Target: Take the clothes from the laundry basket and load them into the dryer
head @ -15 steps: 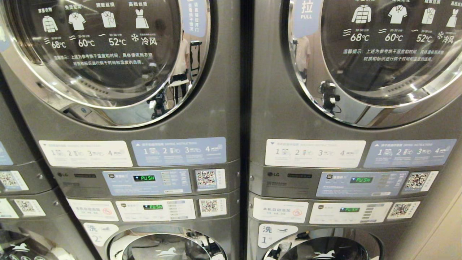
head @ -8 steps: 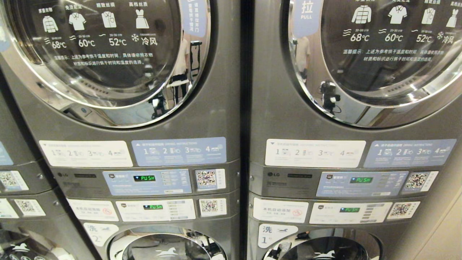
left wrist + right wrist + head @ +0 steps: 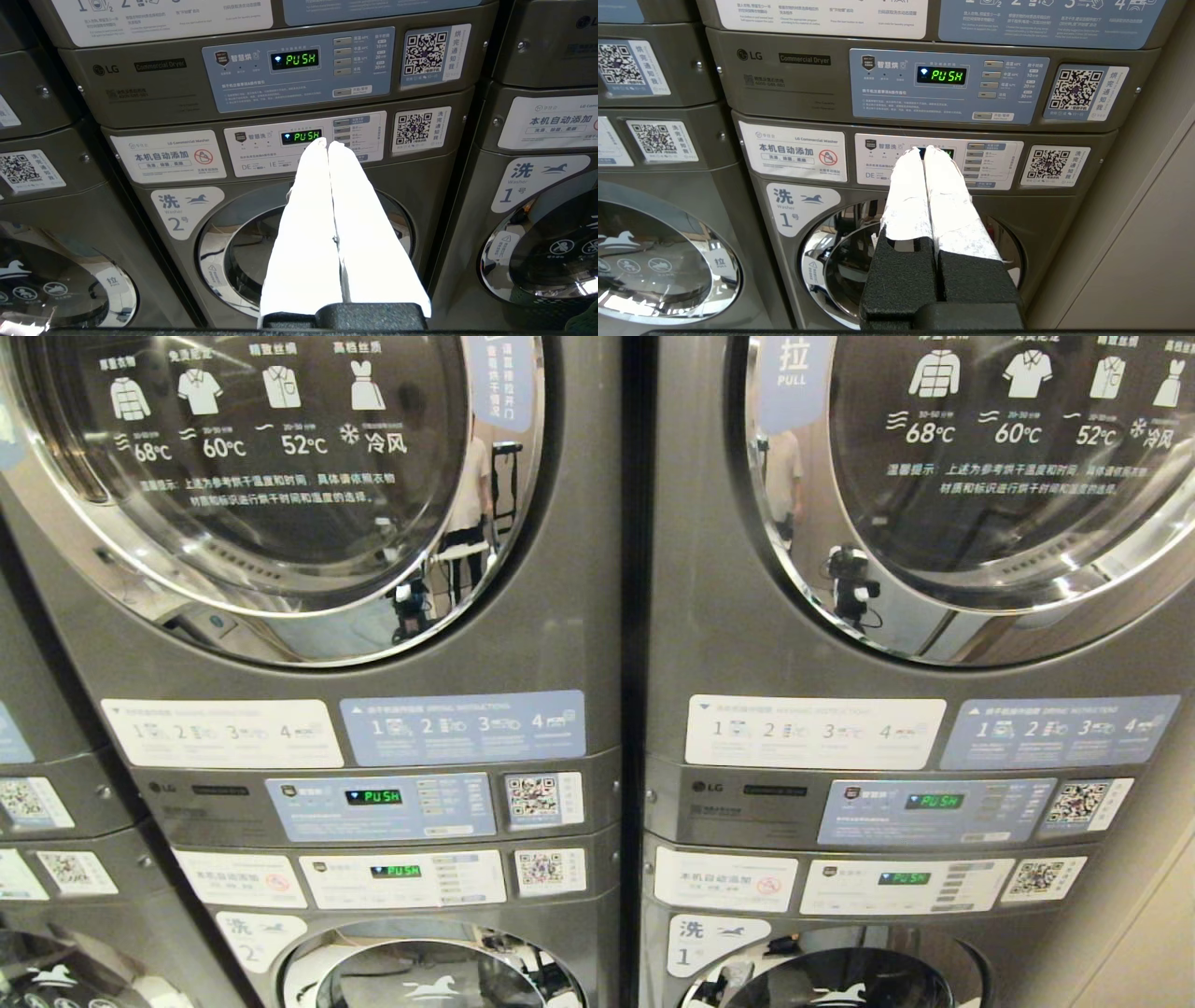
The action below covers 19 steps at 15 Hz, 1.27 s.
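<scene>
Facing two stacks of machines, same framing as a second ago. Upper left: the dryer (image 3: 280, 476), round door shut, above the washer (image 3: 303, 242) labelled 2. Unchanged signs and displays; only small shifts in the door's reflections. Left gripper (image 3: 327, 144) pressed closed, empty, before that washer's panel. Right gripper (image 3: 923, 150) likewise closed, empty, before washer 1.

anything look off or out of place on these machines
Nothing stands out. Both dryer doors, the dryer over washer 2 and its neighbour, sit shut and square, labels lie flat, and displays read PUSH. Both end effectors, left and right, are shut and empty.
</scene>
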### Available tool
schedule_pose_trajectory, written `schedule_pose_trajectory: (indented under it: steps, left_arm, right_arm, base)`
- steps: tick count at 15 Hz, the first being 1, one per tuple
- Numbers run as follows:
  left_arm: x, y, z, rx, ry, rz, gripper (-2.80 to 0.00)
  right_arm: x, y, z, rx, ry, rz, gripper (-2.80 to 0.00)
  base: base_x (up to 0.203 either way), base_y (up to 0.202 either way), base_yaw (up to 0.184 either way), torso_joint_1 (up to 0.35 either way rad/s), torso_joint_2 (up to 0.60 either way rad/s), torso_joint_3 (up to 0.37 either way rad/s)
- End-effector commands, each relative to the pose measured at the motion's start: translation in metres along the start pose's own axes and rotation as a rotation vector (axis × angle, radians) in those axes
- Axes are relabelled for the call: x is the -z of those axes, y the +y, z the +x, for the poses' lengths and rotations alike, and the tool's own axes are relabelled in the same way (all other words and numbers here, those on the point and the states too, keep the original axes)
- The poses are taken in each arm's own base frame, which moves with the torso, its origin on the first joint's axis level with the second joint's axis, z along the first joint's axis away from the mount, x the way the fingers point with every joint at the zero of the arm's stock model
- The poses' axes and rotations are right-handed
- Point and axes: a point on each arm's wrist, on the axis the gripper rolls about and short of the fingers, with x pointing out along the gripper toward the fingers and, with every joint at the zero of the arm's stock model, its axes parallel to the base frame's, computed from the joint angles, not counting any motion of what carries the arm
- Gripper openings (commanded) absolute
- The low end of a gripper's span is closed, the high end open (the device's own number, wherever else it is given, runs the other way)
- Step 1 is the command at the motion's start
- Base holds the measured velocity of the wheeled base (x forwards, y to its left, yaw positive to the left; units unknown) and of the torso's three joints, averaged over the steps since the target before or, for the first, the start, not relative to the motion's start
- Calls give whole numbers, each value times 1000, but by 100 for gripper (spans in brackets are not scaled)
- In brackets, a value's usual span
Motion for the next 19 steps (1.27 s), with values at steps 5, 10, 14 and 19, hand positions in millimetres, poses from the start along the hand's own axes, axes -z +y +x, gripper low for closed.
schedule_pose_trajectory:
  steps: [5, 10, 14, 19]
  left_arm:
    - [1, 0, -1, -5, -18, 2, -280]
    - [1, 0, -1, -2, -18, 1, -280]
    - [1, 0, -1, 1, -18, 2, -280]
    - [1, 0, -1, -7, -21, -41, -280]
  right_arm:
    - [0, 0, 0, -2, -2, -23, -280]
    - [1, 0, 0, -1, 4, -24, -280]
    - [0, 0, 0, 12, 3, -42, -280]
    - [1, 0, 0, -8, 3, -103, -280]
  base:
    - [0, 0, 0, 0, 0, 0]
    - [0, 0, 0, 0, 0, 0]
    - [0, 0, 0, 0, 0, 0]
    - [0, 0, 0, 0, 0, 0]
